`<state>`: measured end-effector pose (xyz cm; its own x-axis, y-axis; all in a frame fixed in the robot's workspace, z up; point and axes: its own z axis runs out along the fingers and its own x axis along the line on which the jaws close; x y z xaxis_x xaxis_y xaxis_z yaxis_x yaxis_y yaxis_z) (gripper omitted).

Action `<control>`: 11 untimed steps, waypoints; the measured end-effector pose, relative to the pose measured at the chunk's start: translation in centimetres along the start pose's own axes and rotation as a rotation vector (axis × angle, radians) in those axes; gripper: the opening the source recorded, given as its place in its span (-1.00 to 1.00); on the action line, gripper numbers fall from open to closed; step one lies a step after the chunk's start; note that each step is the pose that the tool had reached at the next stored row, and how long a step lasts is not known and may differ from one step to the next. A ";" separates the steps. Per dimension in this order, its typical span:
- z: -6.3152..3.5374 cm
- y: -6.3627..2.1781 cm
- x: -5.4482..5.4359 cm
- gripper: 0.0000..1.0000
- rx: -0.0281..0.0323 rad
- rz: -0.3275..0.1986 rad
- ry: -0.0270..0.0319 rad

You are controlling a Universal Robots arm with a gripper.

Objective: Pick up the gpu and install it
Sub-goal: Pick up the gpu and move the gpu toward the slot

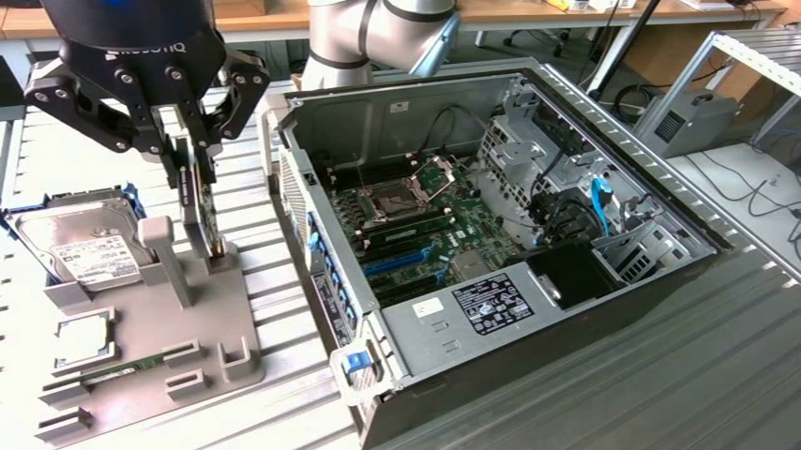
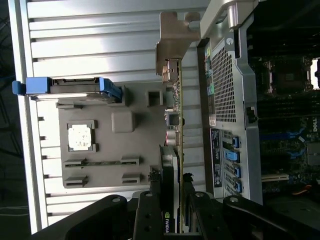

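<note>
1. Exterior view: the gpu (image 1: 201, 211) stands on edge, upright, clamped between the two fingers of the tool (image 1: 190, 173). The tool is closed on the card's upper part.
2. The card's lower end hangs in the air above the grey parts holder (image 1: 150, 347), clear of its upright posts.
3. Wrist view: the gpu (image 2: 173, 150) shows edge-on, running away from the tool (image 2: 171, 186), with its tan metal bracket (image 2: 172, 45) at the far end.
4. On the holder lie a hard drive (image 1: 82, 248) with a white label, a CPU chip (image 1: 75, 339) and a green RAM stick (image 1: 126, 367), all apart from the card.
5. Just beside the holder, toward the exterior view's right, an open computer case (image 1: 526, 366) lies on its side, its motherboard (image 1: 426, 225) exposed.
6. Holder and case both rest on the ribbed metal surface (image 1: 701, 375).
</note>
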<state>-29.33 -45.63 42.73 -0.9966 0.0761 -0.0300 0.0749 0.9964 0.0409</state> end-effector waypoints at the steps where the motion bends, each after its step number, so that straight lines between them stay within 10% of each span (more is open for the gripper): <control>1: 0.01 0.01 0.0 -0.46 0.0000 0.000 0.0000; 11: 0.03 0.20 -0.9 -0.46 0.0000 0.000 0.0000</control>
<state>-28.47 -45.49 42.73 -0.9966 0.0761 -0.0300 0.0749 0.9964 0.0409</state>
